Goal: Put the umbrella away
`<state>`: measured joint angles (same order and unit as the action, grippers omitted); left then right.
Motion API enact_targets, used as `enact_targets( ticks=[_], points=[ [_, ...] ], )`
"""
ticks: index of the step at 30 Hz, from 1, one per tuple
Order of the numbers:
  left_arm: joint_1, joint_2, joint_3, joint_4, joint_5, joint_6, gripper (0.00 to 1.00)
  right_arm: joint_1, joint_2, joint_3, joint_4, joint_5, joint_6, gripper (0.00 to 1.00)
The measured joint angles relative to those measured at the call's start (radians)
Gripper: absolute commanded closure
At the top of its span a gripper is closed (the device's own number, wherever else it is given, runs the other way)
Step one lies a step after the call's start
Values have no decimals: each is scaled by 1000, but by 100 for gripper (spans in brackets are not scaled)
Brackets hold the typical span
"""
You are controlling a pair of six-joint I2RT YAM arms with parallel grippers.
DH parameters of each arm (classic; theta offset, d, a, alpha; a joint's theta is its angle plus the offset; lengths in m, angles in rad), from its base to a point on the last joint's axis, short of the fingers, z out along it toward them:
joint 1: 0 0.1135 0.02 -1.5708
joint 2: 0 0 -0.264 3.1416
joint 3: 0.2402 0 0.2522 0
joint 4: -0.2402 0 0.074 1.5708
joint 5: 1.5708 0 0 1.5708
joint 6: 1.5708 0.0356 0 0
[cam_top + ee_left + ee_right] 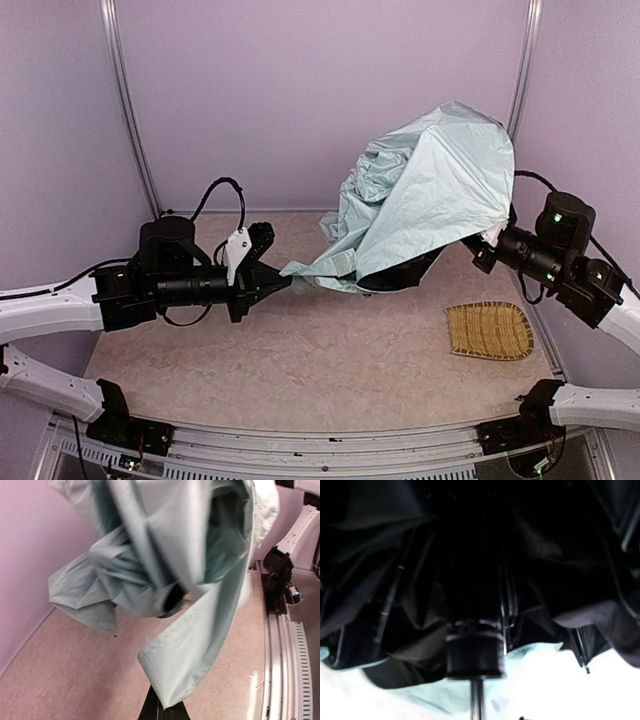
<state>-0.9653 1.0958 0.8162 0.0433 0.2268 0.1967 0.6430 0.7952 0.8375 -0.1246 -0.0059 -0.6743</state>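
The umbrella (430,190) hangs half collapsed above the table's back middle, with pale mint fabric outside and black lining below. My left gripper (283,280) is shut on a corner of its canopy edge; in the left wrist view the black fingertips (165,711) pinch the hemmed mint fabric (200,630). My right gripper (487,245) reaches under the canopy from the right, and its fingers are hidden by the fabric. It holds the umbrella up by the handle end. The right wrist view shows the black runner (474,652), the thin shaft (477,700) and black ribs.
A woven yellow straw mat (490,330) lies on the table at the front right. Purple walls with metal posts close in the back and sides. The right arm's base (277,580) and the front rail show in the left wrist view.
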Motion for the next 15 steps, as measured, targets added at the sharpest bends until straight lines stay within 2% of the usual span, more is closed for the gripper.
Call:
enact_targets(
  ticks=[9, 15],
  points=[
    [65, 214, -3, 43, -6, 108, 100, 9, -9, -6, -40, -238, -119, 100],
    [82, 399, 22, 155, 16, 196, 100, 68, 0, -39, -7, -313, -148, 100]
  ],
)
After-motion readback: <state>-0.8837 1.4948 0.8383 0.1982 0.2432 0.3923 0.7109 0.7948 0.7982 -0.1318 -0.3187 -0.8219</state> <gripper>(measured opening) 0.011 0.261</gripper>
